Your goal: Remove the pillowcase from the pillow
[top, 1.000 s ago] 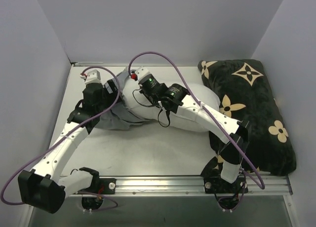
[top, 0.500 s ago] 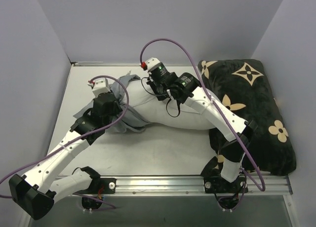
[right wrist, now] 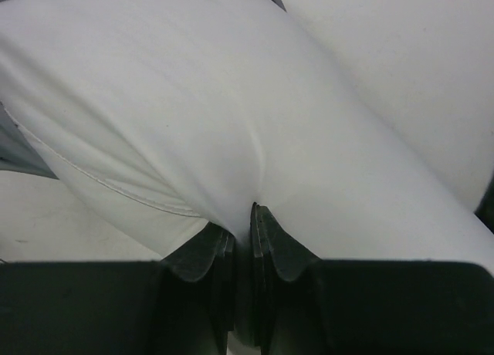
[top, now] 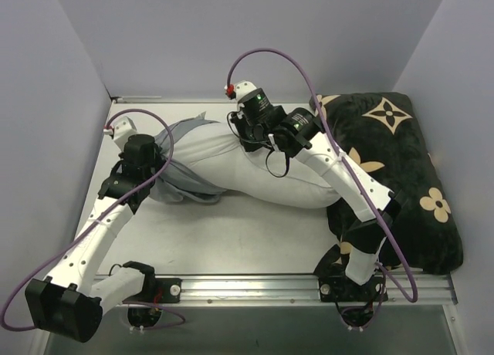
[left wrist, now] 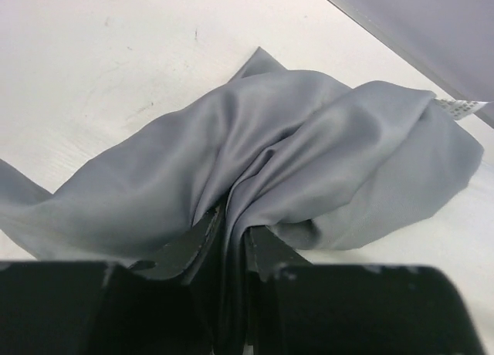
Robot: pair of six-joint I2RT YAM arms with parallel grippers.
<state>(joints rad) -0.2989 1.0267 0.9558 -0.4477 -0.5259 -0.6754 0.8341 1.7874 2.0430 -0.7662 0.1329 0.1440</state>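
The white pillow [top: 258, 170] lies across the table's middle, its left end still inside the grey pillowcase [top: 185, 131]. In the left wrist view the creased pillowcase [left wrist: 293, 154] bunches into my left gripper [left wrist: 233, 225], which is shut on a fold of it. From above, the left gripper [top: 152, 170] sits at the pillowcase's left end. My right gripper [top: 245, 135] is above the pillow's back edge. In its wrist view the right gripper [right wrist: 243, 220] is shut on a pinch of the pillow [right wrist: 231, 100], with slivers of the pillowcase [right wrist: 15, 150] at the left edge.
A black plush cushion with tan flowers [top: 394, 170] fills the table's right side, against the pillow's right end. Grey walls close in the left, back and right. A metal rail [top: 255, 287] runs along the near edge. A small white tag [left wrist: 461, 105] shows at the pillowcase's far edge.
My left gripper closed on the pillowcase and pulled it left. My right gripper rose with the pillow, and more white pillow now shows.
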